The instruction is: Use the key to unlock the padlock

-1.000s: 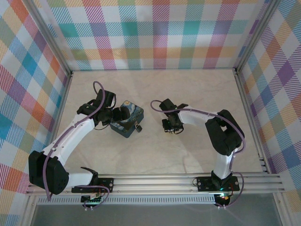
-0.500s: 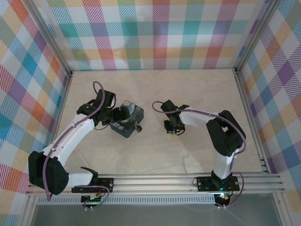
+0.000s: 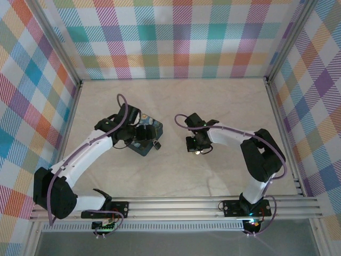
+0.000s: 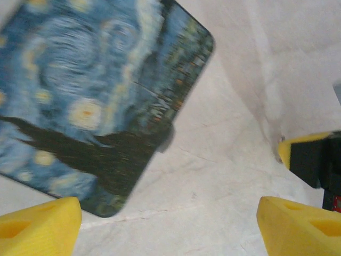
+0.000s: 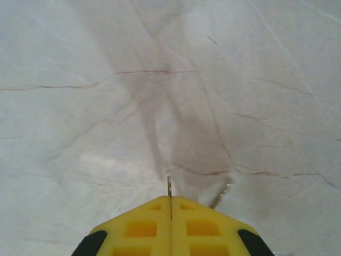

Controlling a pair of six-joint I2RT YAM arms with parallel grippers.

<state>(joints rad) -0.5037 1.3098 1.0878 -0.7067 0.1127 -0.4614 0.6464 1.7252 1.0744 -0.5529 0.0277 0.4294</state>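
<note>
The tiny dark padlock [image 3: 156, 144] hangs at the near right corner of the blue starry-night tin [image 3: 149, 129]. My left gripper [image 3: 140, 134] hovers over the tin, open. In the left wrist view its yellow fingertips [image 4: 38, 225] stand wide apart over bare table, with the tin [image 4: 90, 90] above them and nothing between them. A blurred grey bit at the tin's edge may be the padlock. My right gripper [image 3: 195, 146] is low over the table to the right of the tin. The right gripper [image 5: 170, 200] is shut on the key [image 5: 169, 186], whose thin metal blade sticks out past the fingertips.
A second thin metal piece [image 5: 220, 194] hangs beside the right fingertips. The marble-patterned table [image 3: 176, 176] is walled by checked panels at the back and both sides. In the left wrist view, the right gripper's yellow and black fingers [image 4: 311, 160] show at the right edge.
My right gripper has closed on the key and shifted slightly right. My left arm has swung right and forward, so its gripper now sits over the tin.
</note>
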